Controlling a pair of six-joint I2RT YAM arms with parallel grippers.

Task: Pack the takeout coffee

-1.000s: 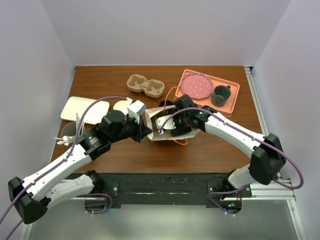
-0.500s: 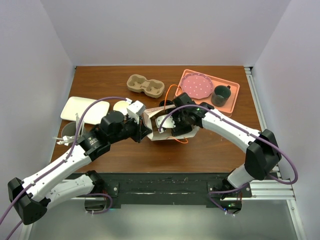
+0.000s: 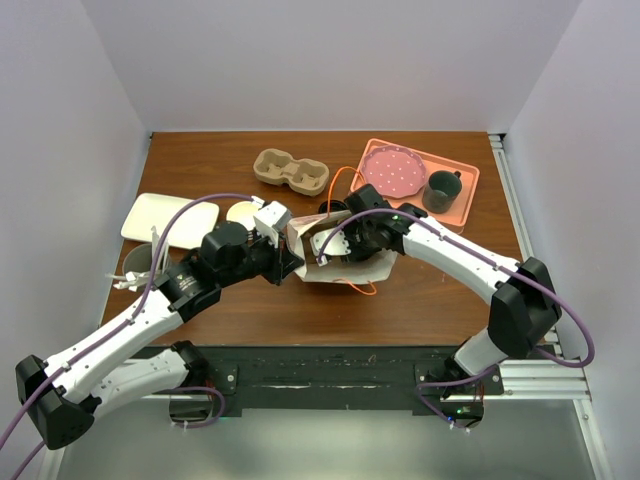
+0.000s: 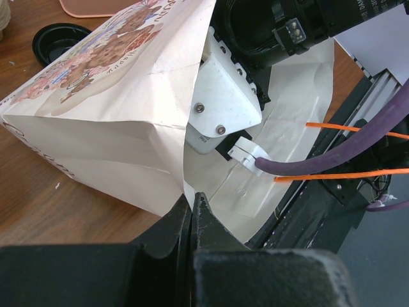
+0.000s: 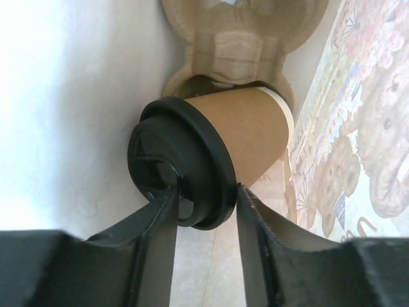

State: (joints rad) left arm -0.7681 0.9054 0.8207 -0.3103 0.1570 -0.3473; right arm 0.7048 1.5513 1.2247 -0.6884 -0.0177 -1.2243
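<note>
A white paper bag [image 3: 345, 272] printed with bears stands upright mid-table. My left gripper [image 4: 192, 201] is shut on the bag's [image 4: 115, 128] mouth edge, holding it apart. My right gripper [image 3: 335, 250] reaches inside the bag. The right wrist view shows the takeout coffee [image 5: 249, 134], a tan cup with a black lid [image 5: 172, 160], lying with its base against a brown pulp carrier [image 5: 243, 38]. The right gripper [image 5: 204, 190] pinches the lid's rim, one finger on the lid's top, the other under its edge.
A second pulp carrier [image 3: 290, 172] sits behind the bag. A pink tray [image 3: 468, 205] at back right holds a dotted plate [image 3: 393, 172] and a dark mug [image 3: 441, 190]. A white plate [image 3: 168, 218] lies at left. Orange bag handles [image 3: 345, 185] loop near the right wrist.
My right gripper's jaws have narrowed onto the cup's lid inside the bag. The bag has shifted slightly. The left gripper has kept its hold on the bag's edge.
</note>
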